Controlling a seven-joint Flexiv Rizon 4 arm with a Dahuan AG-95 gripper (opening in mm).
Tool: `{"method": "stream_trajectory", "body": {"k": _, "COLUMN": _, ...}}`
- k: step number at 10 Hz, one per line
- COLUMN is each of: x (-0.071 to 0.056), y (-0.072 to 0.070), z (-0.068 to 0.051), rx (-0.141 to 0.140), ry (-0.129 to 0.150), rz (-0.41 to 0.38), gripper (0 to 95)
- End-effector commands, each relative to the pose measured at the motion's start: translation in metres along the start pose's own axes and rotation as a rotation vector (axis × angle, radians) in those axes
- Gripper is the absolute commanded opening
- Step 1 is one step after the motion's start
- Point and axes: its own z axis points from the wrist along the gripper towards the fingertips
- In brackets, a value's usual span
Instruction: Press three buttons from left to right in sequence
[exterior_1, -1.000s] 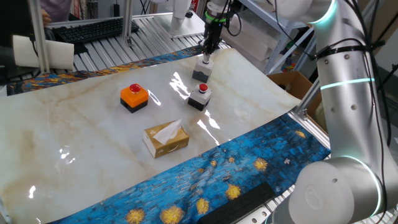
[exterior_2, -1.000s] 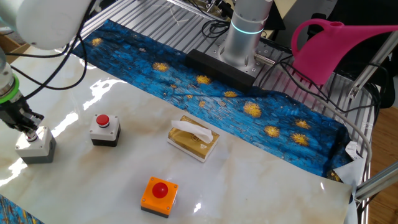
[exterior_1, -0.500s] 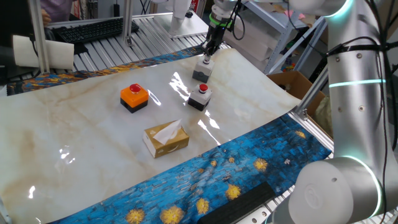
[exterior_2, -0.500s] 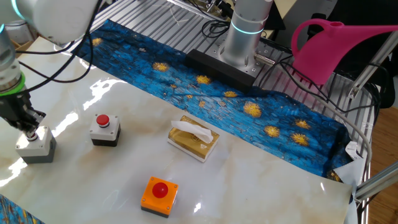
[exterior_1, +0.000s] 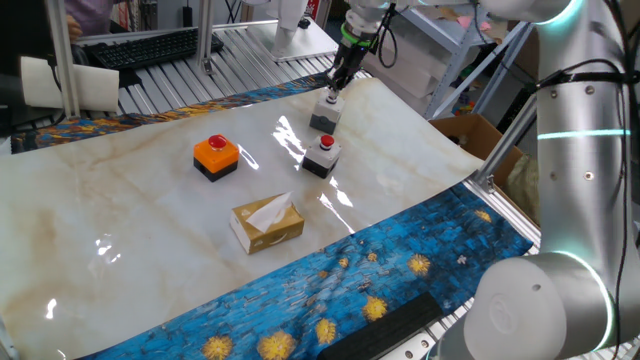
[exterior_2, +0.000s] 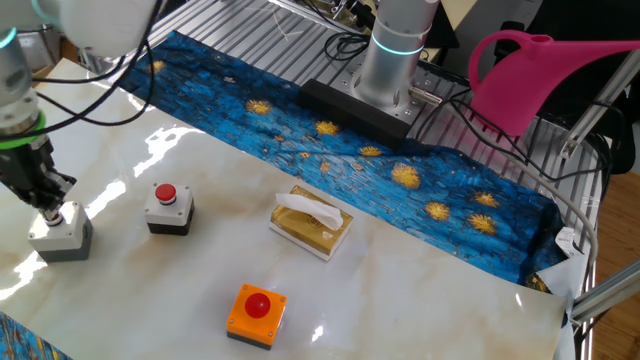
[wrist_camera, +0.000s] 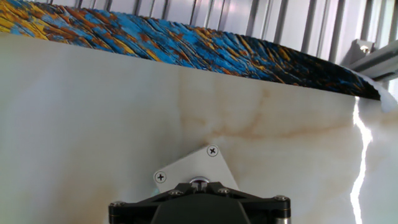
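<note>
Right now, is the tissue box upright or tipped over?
Upright. The tissue box sits flat on the table, opening on top with a tissue sticking out.

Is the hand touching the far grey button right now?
Cannot tell. In both fixed views the hand sits right over the grey button with its cap hidden, and the hand view shows only the box's top plate.

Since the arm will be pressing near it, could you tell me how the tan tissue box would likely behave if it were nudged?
The tissue box looks like thin cardboard with a tissue poking out, so it is probably light and would slide easily on the glossy marble tabletop. It lies flat and low, so tipping seems unlikely. Its walls would probably dent under a firm squeeze.
</note>
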Motion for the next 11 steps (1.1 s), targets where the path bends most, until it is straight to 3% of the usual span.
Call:
{"method": "stream_trajectory", "body": {"k": 1, "x": -0.003, "y": 0.0, "z": 0.044, "rx": -0.04, "ry": 0.048, "rz": 0.034, "gripper": 0.0}}
{"method": "stream_trajectory", "body": {"k": 2, "x": -0.003, "y": -0.001, "z": 0.043, "rx": -0.04, "ry": 0.049, "rz": 0.04, "gripper": 0.0}}
{"method": "stream_trajectory", "body": {"k": 3, "x": -0.002, "y": -0.002, "z": 0.038, "rx": -0.062, "ry": 0.013, "rz": 0.058, "gripper": 0.0}}
{"method": "stream_trajectory", "body": {"k": 4, "x": -0.002, "y": -0.004, "z": 0.034, "rx": -0.082, "ry": -0.007, "rz": 0.083, "gripper": 0.0}}
{"method": "stream_trajectory", "body": {"k": 5, "x": -0.001, "y": -0.006, "z": 0.027, "rx": -0.081, "ry": -0.012, "rz": 0.095, "gripper": 0.0}}
{"method": "stream_trajectory", "body": {"k": 6, "x": -0.002, "y": -0.007, "z": 0.018, "rx": -0.076, "ry": -0.02, "rz": 0.096, "gripper": 0.0}}
{"method": "stream_trajectory", "body": {"k": 7, "x": -0.002, "y": -0.009, "z": 0.005, "rx": -0.056, "ry": -0.004, "rz": 0.094, "gripper": 0.0}}
{"method": "stream_trajectory", "body": {"k": 9, "x": -0.003, "y": -0.012, "z": -0.009, "rx": -0.031, "ry": -0.008, "rz": 0.092, "gripper": 0.0}}
{"method": "stream_trajectory", "body": {"k": 10, "x": -0.003, "y": -0.014, "z": -0.02, "rx": 0.001, "ry": -0.003, "rz": 0.079, "gripper": 19.0}}
{"method": "stream_trajectory", "body": {"k": 11, "x": -0.003, "y": -0.016, "z": -0.031, "rx": 0.007, "ry": 0.001, "rz": 0.082, "gripper": 38.0}}
